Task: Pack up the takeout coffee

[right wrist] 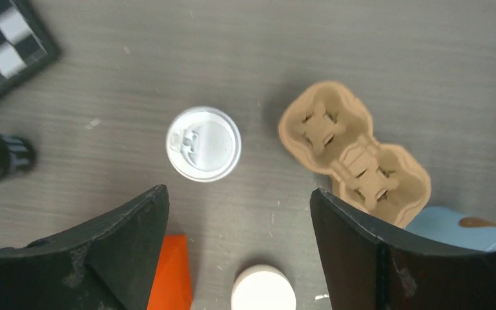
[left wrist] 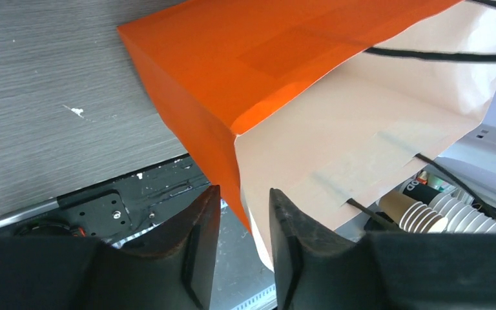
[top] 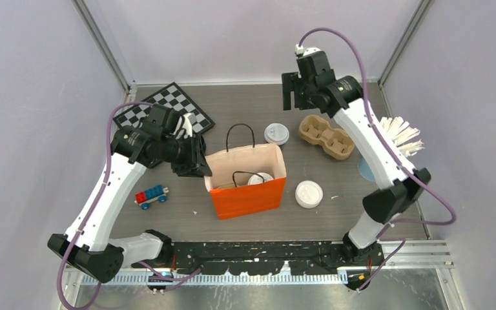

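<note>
A takeout coffee (top: pixel 276 134) with a round white sip lid stands on the table behind the orange bag (top: pixel 248 194); the right wrist view shows it from above (right wrist: pixel 203 143). Another white round lid (top: pixel 260 178) shows inside the bag. My left gripper (top: pixel 196 166) is at the bag's left rim. Its jaws are slightly apart, with the bag's paper edge (left wrist: pixel 258 213) lying loose in the gap of the left gripper (left wrist: pixel 244 194). My right gripper (top: pixel 294 97) hangs high over the back of the table. In its wrist view the right gripper (right wrist: pixel 239 194) is wide open and holds nothing.
A cardboard cup carrier (top: pixel 327 135) lies right of the coffee. A flat white disc (top: pixel 309 194) sits right of the bag. A chessboard (top: pixel 165 108) is at the back left, a toy train (top: pixel 151 196) at the front left, and a bunch of thin white sticks at the right edge.
</note>
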{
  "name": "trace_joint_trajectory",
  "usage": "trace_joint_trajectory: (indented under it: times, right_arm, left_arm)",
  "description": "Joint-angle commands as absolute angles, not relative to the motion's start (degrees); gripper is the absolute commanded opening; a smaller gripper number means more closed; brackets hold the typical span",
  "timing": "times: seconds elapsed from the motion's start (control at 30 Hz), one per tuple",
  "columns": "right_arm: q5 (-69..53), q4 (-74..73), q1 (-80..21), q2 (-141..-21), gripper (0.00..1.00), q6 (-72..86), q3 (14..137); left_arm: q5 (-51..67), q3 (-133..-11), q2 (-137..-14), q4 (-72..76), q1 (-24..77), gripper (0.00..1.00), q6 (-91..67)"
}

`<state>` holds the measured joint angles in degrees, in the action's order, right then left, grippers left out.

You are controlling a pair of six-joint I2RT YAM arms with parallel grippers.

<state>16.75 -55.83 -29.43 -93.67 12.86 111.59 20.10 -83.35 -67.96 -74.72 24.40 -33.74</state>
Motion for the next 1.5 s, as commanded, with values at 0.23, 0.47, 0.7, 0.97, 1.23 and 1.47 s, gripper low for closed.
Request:
trace_joint_trajectory:
  times: [0.23,0.47,0.7,0.97,1.23,1.47]
  right_arm:
    - [10.1,-57.1,-27.5,-107.1,0.87,14.0,110.1]
    - [5.8,-58.6,-27.6,-112.1,0.87,12.9,111.9]
    - [3.3,-56.0,-27.5,-112.9,0.89,10.9,111.7]
    - [5.9,-56.2,-27.6,-114.4,0.91,8.3,113.9]
    - [3.0,-54.2,-27.7,-116.2,0.92,6.7,113.3]
    - [4.3,-54.9,-27.6,-118.9,0.93,5.7,115.4]
  left_arm:
    - [16.1,-91.7,-67.5,-81.4,24.3,0.74,-25.1]
    - [11.1,-90.3,-62.1,-79.4,24.3,1.00,-25.4]
    - [4.9,-88.7,-61.0,-82.5,24.3,1.00,-26.5]
    - [0.4,-86.3,-59.2,-84.2,24.3,1.00,-28.2]
    - [1.8,-83.5,-58.1,-81.4,24.3,1.00,-32.4]
    - [2.2,-82.8,-57.2,-79.3,24.3,0.95,-34.5]
